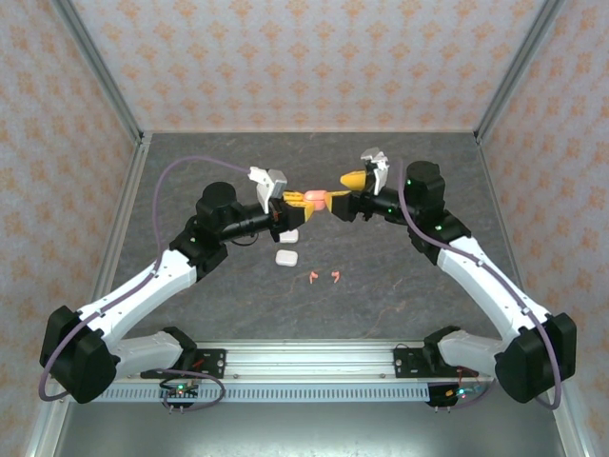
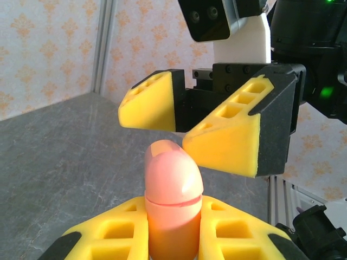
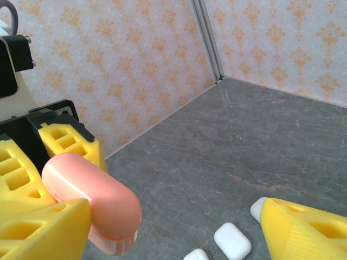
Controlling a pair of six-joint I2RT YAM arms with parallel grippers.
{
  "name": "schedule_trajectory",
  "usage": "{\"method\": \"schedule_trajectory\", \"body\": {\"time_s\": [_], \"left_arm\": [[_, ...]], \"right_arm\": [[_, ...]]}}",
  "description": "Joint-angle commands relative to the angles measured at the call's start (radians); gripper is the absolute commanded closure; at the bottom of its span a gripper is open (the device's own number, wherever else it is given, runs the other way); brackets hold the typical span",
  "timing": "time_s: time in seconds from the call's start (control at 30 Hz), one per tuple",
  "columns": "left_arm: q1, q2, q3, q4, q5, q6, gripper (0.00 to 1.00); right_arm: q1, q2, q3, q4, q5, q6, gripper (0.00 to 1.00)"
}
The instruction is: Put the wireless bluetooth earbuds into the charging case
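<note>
Grey surface (image 1: 400,286) lies under the closed pink case (image 2: 172,179), clamped in the left hand (image 2: 173,238); the right hand (image 2: 181,127), spread apart, faces its free end, likely to flip it open next, two pink earbuds (image 1: 335,276) lying below the case.

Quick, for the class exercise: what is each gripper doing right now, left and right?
Left gripper: closed, holding the pink charging case.
Right gripper: open, holding nothing, close to the case.
</note>
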Motion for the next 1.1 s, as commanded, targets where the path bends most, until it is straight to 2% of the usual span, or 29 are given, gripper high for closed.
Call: {"method": "schedule_trajectory", "body": {"time_s": [0.0,0.33,0.6,0.83,1.0,1.07], "left_arm": [[-0.01,-0.006,0.006,0.033,0.049,0.022,0.95],[-0.011,-0.002,0.007,0.022,0.046,0.031,0.96],[-0.012,-0.016,0.008,-0.027,0.014,0.068,0.97],[-0.011,-0.065,-0.002,-0.08,-0.039,0.112,0.99],[-0.012,-0.123,-0.024,-0.115,-0.129,0.139,0.99],[-0.011,-0.144,-0.043,-0.113,-0.168,0.139,0.99]], "right_arm": [[-0.004,0.018,0.05,-0.007,0.046,0.012,0.19],[-0.005,0.071,0.101,-0.04,0.039,0.022,0.19],[-0.022,-0.022,0.083,-0.067,0.061,0.052,0.19],[-0.022,-0.149,0.031,-0.293,0.225,0.06,0.2],[-0.017,-0.171,-0.038,-0.461,0.258,0.077,0.3],[-0.003,-0.161,-0.083,-0.477,0.268,0.113,0.33]]}}
